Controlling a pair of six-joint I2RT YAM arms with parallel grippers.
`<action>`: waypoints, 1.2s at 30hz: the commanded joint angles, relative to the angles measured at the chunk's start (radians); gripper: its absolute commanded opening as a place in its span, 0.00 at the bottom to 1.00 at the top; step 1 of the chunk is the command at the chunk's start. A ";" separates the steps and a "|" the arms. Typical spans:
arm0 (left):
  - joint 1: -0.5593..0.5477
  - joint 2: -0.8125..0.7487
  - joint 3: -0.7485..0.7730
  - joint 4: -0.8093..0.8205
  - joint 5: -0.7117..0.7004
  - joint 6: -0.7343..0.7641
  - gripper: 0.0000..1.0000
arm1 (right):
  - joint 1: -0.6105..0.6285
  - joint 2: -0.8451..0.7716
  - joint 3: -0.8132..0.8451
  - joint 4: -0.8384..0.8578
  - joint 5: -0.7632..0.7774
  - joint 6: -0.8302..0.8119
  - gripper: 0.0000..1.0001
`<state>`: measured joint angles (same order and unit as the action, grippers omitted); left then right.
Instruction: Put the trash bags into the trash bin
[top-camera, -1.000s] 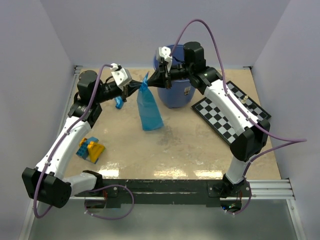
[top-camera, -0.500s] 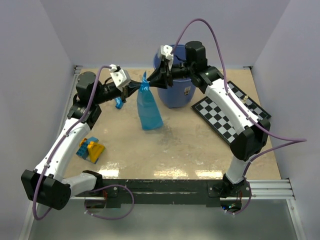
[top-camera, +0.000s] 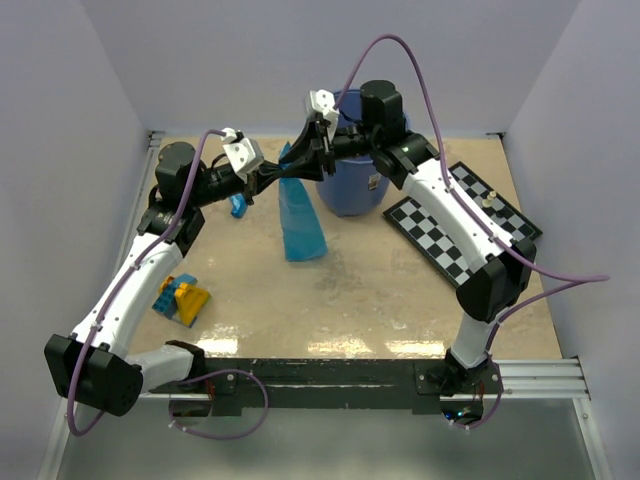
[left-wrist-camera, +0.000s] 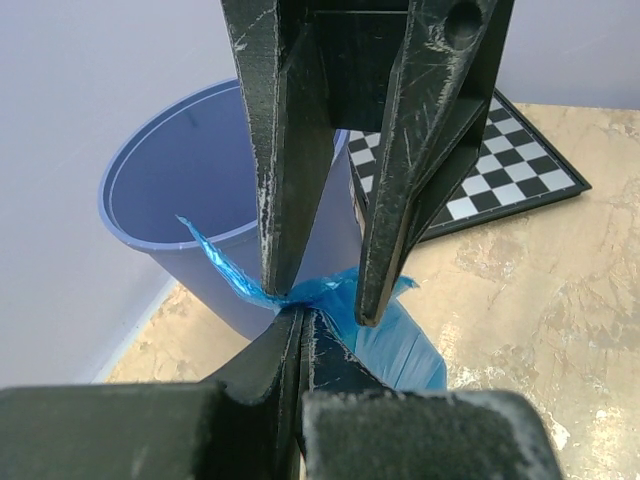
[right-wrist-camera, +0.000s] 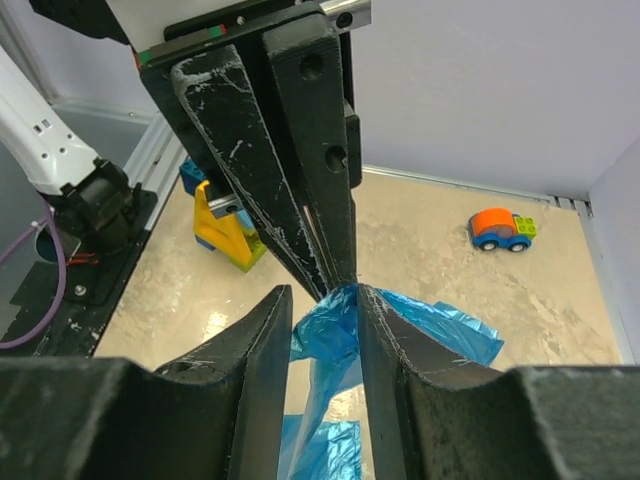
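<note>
The bag (top-camera: 300, 218) hangs by its bunched neck just left of the bin (top-camera: 348, 195), outside it, over the table (top-camera: 390, 290). The left gripper (top-camera: 279, 171) is clamped tight on that neck, while the right gripper (top-camera: 306, 152), reaching in from the bin's side, has its jaws parted, one on each side of the same neck. The chessboard (top-camera: 455, 235) lies right of the bin, the toy car (top-camera: 237, 205) sits beneath the left arm, and the blocks (top-camera: 182, 298) lie together near the left edge.
</note>
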<state>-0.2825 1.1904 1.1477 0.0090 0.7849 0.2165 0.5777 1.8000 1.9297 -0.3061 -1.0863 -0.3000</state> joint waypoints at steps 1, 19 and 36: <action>-0.001 -0.017 0.033 0.034 0.005 -0.014 0.00 | -0.006 -0.011 0.017 -0.001 0.035 -0.018 0.36; 0.002 -0.023 0.033 0.016 0.007 -0.012 0.00 | -0.081 -0.087 -0.046 0.021 0.218 0.023 0.41; 0.000 -0.023 0.032 0.014 0.008 -0.012 0.00 | -0.007 -0.027 -0.020 -0.073 0.108 -0.097 0.51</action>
<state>-0.2825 1.1889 1.1477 0.0051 0.7811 0.2176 0.5579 1.7699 1.8824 -0.3763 -0.9459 -0.3794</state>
